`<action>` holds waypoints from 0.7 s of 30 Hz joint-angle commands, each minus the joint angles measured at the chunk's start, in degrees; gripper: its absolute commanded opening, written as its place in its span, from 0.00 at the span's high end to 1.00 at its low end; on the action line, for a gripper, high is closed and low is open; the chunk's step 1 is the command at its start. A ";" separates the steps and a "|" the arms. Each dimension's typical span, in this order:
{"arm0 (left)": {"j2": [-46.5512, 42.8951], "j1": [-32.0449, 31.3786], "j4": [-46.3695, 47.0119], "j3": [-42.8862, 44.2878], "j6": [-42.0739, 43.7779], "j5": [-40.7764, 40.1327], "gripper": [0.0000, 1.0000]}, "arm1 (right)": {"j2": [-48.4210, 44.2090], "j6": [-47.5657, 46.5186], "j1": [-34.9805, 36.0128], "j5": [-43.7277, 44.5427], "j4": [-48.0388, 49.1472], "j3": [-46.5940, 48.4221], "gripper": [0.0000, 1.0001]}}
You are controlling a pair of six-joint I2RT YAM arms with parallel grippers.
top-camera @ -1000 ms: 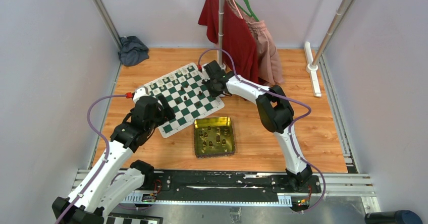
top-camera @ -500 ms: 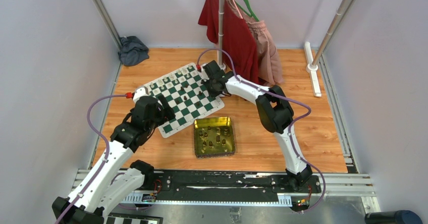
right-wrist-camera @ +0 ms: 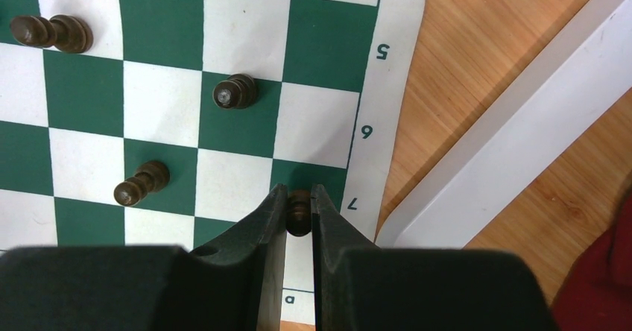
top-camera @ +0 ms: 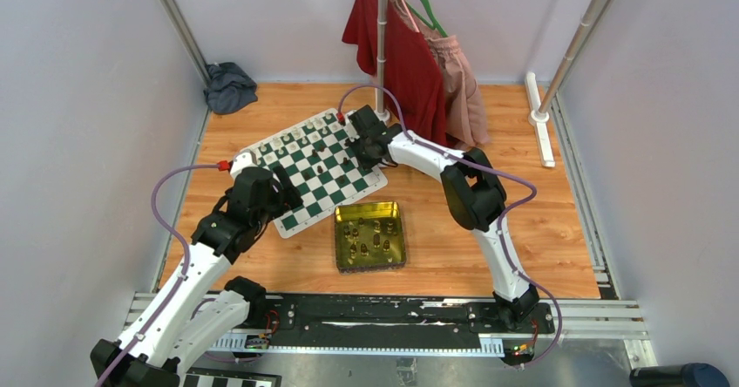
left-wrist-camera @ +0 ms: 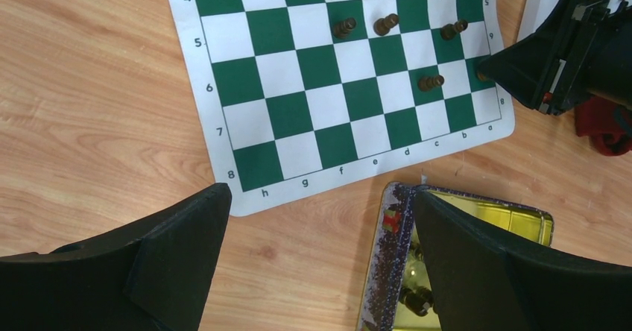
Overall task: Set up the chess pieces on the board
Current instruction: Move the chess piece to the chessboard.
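My right gripper (right-wrist-camera: 299, 193) pinches 1 dark brown piece (right-wrist-camera: 299, 215) at the edge of the board (right-wrist-camera: 246, 29), beside row 7. My left gripper (left-wrist-camera: 320, 193) hangs spread wide above its corner.

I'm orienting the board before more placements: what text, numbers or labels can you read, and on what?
"4", "5", "6", "7", "8": side border of the board, left wrist view.
"h", "g", "f", "e", "d", "c", "b": its near border; the last letter is unclear.
"5", "6", "7": board border, right wrist view; "7" sits beside the dark pawn between the fingers of the right gripper.
Print on the side of the tin: too blurred to read.
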 commanded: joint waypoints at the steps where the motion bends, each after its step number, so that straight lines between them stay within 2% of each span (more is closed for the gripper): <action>1: -0.26 -0.26 0.03 -0.61 -0.61 -1.09 0.00 | 0.01 -0.18 0.80 -0.51 -0.52 1.68 0.99; 4: -0.31 -0.26 -0.03 -0.67 -0.61 -1.09 0.00 | 0.17 -0.27 0.80 -0.42 -0.74 1.60 0.96; 11: -0.42 -0.26 0.16 -1.03 -0.61 -0.95 0.00 | 0.49 -0.77 0.80 -0.11 -1.48 1.68 0.70; 14: -0.36 -0.26 0.37 -0.93 -0.52 -0.93 0.00 | 0.37 -0.82 0.80 -0.19 -1.73 2.01 0.62; 21: -0.25 -0.26 0.54 -1.14 -0.52 -0.93 0.00 | 0.07 -1.13 1.10 -0.03 -2.57 4.26 0.57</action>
